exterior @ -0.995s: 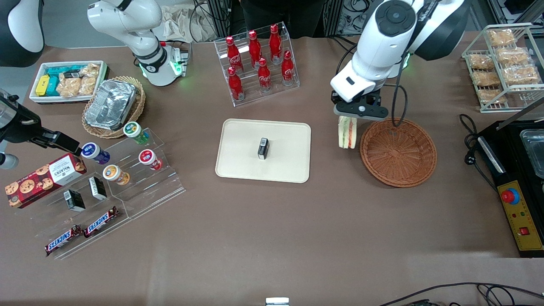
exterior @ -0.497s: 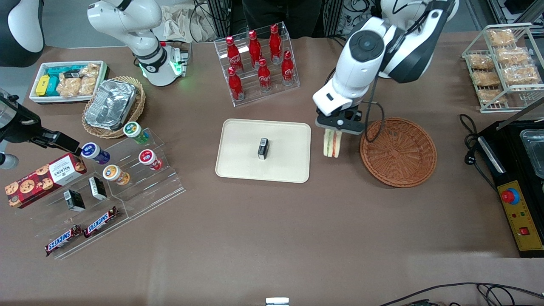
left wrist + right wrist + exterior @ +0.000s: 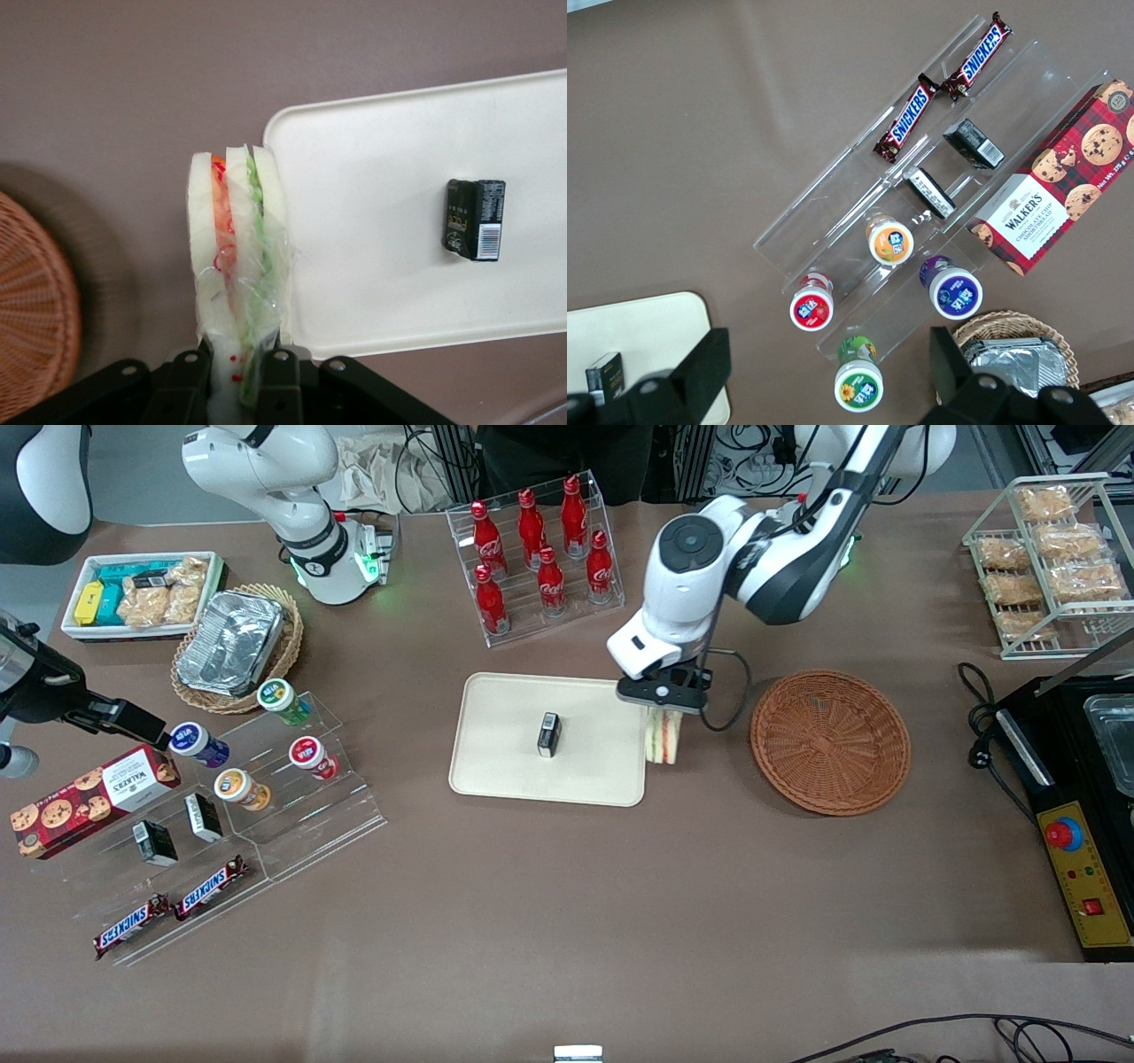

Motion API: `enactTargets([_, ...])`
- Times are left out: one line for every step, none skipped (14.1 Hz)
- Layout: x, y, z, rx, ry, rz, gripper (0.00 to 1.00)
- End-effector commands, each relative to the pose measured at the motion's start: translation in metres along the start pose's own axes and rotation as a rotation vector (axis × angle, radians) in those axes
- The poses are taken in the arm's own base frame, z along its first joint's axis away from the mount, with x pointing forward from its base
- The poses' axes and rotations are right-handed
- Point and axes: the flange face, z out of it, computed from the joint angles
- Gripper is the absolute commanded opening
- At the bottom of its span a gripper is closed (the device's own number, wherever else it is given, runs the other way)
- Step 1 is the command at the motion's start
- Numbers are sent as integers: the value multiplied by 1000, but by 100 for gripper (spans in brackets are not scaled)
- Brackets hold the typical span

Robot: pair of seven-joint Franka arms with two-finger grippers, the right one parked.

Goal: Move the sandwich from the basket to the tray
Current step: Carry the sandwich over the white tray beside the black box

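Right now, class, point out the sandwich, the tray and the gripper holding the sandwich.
sandwich (image 3: 232, 257), left wrist view, on its layered cut edge.
tray (image 3: 505, 779), front view, bare surface near its rim.
gripper (image 3: 663, 707), front view, midway between its fingertips, shut on the sandwich.

Woven wicker basket (image 3: 830, 742); smooth matt tray (image 3: 505, 735); film-wrapped sandwich (image 3: 236, 257).

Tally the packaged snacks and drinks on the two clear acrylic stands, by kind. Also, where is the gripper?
Red cola bottles: 6
Snickers bars: 2
Small round cups: 4
Small black packets: 2
Total: 14
The gripper hangs over the tray edge nearest the basket, shut on the sandwich.
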Motion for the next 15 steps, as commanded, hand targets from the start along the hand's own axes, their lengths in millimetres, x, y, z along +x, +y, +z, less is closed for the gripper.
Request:
enactTargets([7,10,19,-5,12,-15,0])
enactTargets([9,14,26,-16,20,-13,0])
enactTargets([11,18,32,-32,29,-17,0])
enactTargets([10,27,39,-47,42,-24,0])
enactTargets([10,32,46,-59,48,-27,0])
enactTargets([9,40,55,-72,52,-20,0])
enactTargets([7,45,62,-79,53,-17,0])
enactTargets([8,46,69,-85,51,-28,0])
enactTargets([7,47,74,-84,49,-30,0])
enactTargets([5,52,82,-80,45,-26,0])
enactTargets([5,53,86,-81,49,-41,0])
enactTargets([5,53,91,-75,53,-43,0])
enactTargets([4,54,97,-60,54,-45,0])
enactTargets([3,54,102,-44,60,-46,0])
enactTargets([3,54,108,-36,64,-45,0])
